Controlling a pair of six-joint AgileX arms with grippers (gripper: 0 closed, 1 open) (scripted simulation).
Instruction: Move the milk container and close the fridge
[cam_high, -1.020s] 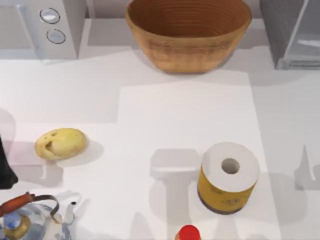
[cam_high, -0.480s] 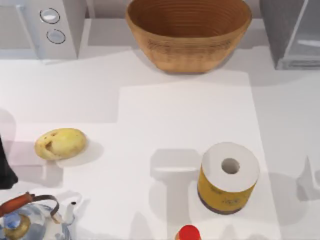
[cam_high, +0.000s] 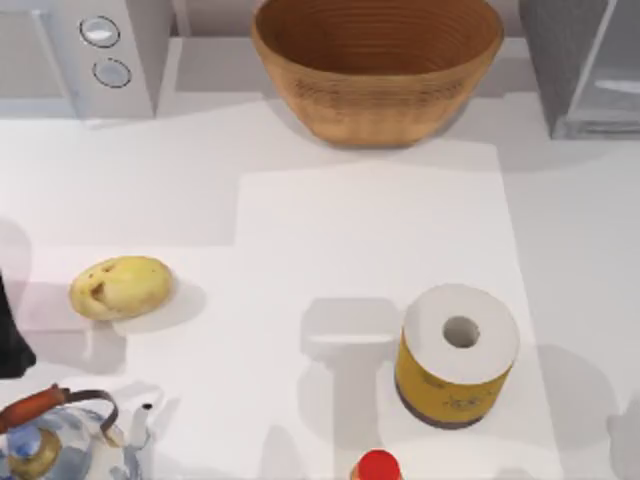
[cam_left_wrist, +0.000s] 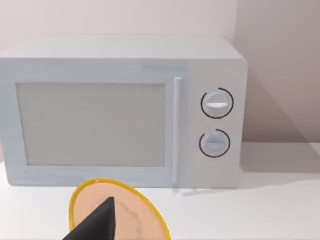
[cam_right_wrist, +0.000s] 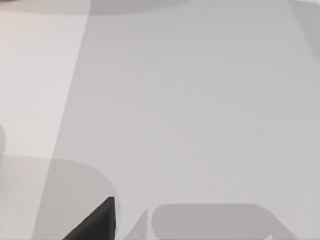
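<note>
The fridge (cam_high: 585, 65) is the grey box at the table's back right corner, cut off by the top view's edge; I cannot tell how its pale door stands. The milk container is out of view. My left gripper (cam_high: 8, 345) is a dark shape at the table's left edge, just left of the potato, and its dark tip (cam_left_wrist: 97, 225) hangs over a yellow-rimmed plate facing the microwave. My right gripper (cam_right_wrist: 97, 222) hovers above bare white tabletop with its shadow beneath it.
A white microwave (cam_high: 85, 55) stands at the back left and a wicker basket (cam_high: 377, 65) at the back middle. A potato (cam_high: 121, 287) lies at left, a paper roll (cam_high: 458, 355) front right, a kettle (cam_high: 55, 440) front left, a red cap (cam_high: 378, 466) at the front edge.
The arm shadow at the table's right edge has slid toward the front edge. The objects on the table have stayed put.
</note>
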